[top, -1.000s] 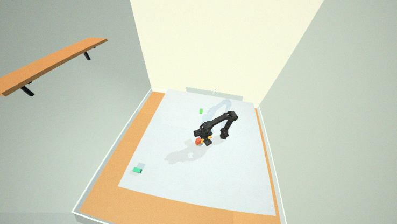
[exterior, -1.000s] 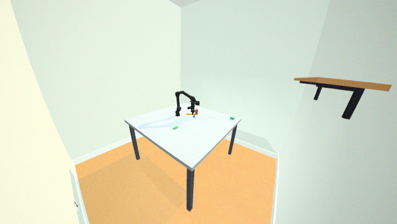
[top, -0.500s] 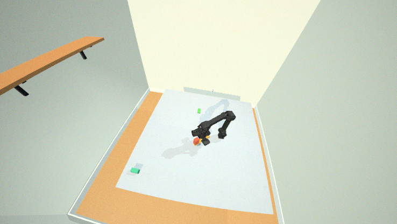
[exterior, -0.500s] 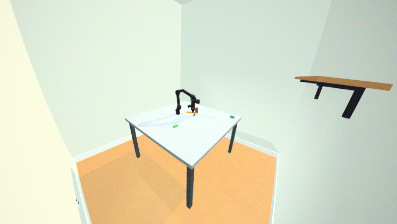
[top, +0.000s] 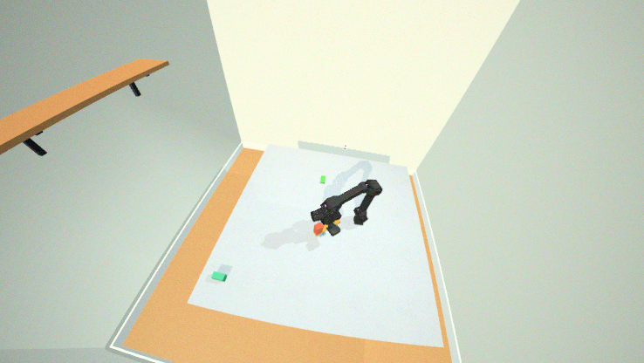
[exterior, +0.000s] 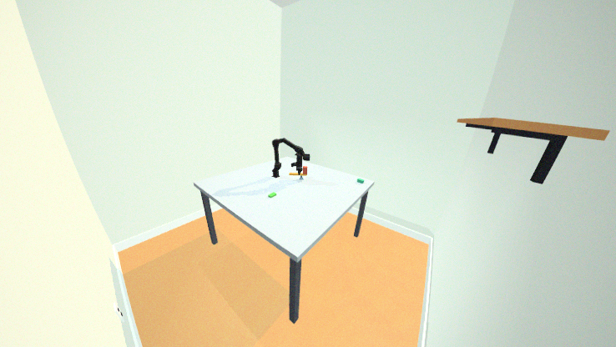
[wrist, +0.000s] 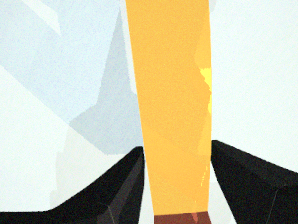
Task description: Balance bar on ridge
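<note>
The orange bar lies across the small grey-blue ridge and looks level in the exterior view, clear of the table. A red block stands on one end of the bar. My gripper points down over the bar near the red block. Its fingers are slightly open, one on each side of the bar, very close to its edges. The ridge is mostly hidden by the bar and the arm in the top view.
A bright green block lies on the table away from the arm. A teal block lies near a table edge. A wooden wall shelf is far from the arm.
</note>
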